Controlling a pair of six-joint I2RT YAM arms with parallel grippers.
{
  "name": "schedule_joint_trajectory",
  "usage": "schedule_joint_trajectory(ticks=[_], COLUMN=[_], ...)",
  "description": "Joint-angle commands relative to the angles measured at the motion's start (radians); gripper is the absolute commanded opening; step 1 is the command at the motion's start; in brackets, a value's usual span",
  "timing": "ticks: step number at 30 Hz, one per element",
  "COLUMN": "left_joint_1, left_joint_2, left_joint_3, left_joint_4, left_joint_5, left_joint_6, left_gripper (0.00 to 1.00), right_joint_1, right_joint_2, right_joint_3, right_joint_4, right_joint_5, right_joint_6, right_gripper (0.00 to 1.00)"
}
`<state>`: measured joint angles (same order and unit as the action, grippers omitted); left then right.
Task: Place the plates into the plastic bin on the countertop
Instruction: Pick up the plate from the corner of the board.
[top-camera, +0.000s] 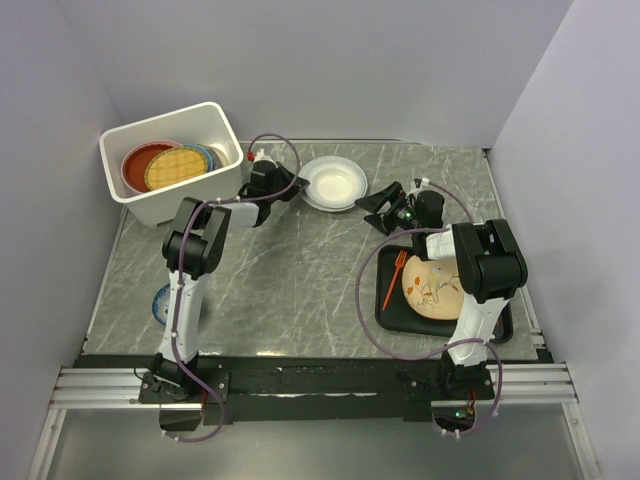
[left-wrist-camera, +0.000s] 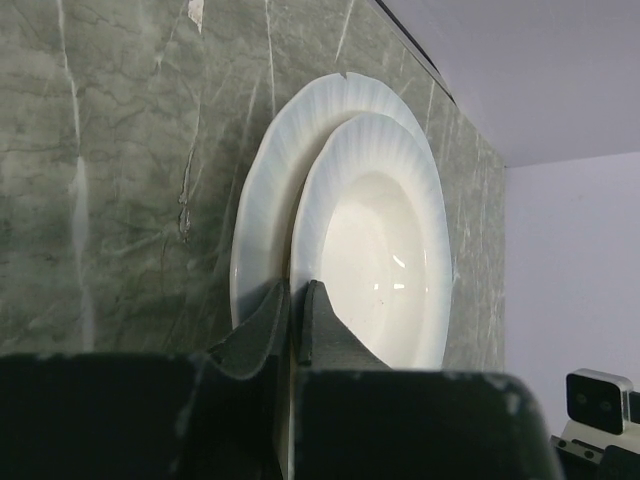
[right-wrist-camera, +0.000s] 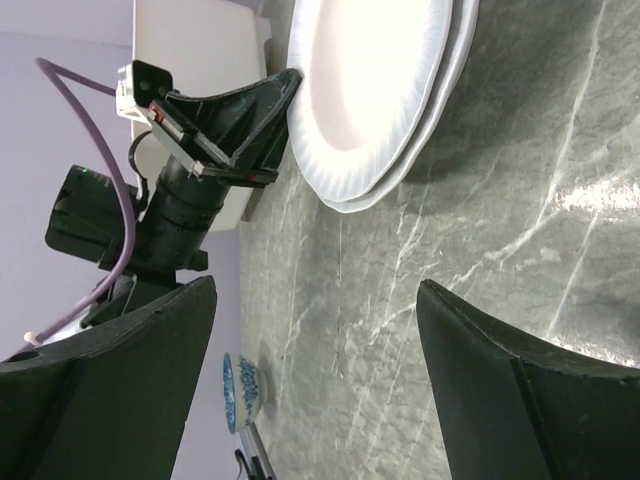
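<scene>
- My left fingers (left-wrist-camera: 255, 335) are pinched shut on the near rim of the top white plate (left-wrist-camera: 385, 270). It is a deep one, nested on a wider white plate (left-wrist-camera: 265, 170) that lies flat on the worktop (top-camera: 300, 280).
- In the overhead view the grip sits on the left edge of the pair, the side facing the plastic bin (top-camera: 170, 205).
- The bin stands just left of that wrist and a little farther back, already holding several coloured plates (top-camera: 175, 165). I judge the carry to be a lift followed by a short swing left over the bin's right wall.
- The left arm is plainly the nearer one to both the plate and the bin.
- My right fingers (right-wrist-camera: 130, 370) stand wide apart with nothing between them, hanging just off the right side of the white pair.
- A cream plate (top-camera: 435, 290) waits on the black tray (top-camera: 395, 305) near the right arm, well apart from the bin.
</scene>
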<state>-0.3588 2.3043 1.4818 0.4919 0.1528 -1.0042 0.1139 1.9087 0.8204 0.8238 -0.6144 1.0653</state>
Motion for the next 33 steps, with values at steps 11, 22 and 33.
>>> schedule_joint_trajectory(ticks=[11,22,33], left_joint_1=[-0.032,-0.037,-0.034], left_joint_2=[-0.173,-0.273,-0.374], left_joint_3=[-0.075,-0.123,-0.179], left_joint_4=[-0.07,-0.078,-0.088], left_joint_5=[0.071,0.067,0.036], left_joint_6=[0.085,0.085,0.092], left_gripper=[0.01,0.01,0.01], right_joint_1=[-0.006,-0.006,-0.008], right_joint_2=[-0.08,-0.12,-0.137], right_joint_3=[-0.04,-0.069,-0.083], right_joint_4=[0.043,0.038,0.028], right_joint_5=[-0.007,-0.008,-0.013], right_joint_6=[-0.018,-0.024,-0.034], right_gripper=[0.89,0.89,0.89])
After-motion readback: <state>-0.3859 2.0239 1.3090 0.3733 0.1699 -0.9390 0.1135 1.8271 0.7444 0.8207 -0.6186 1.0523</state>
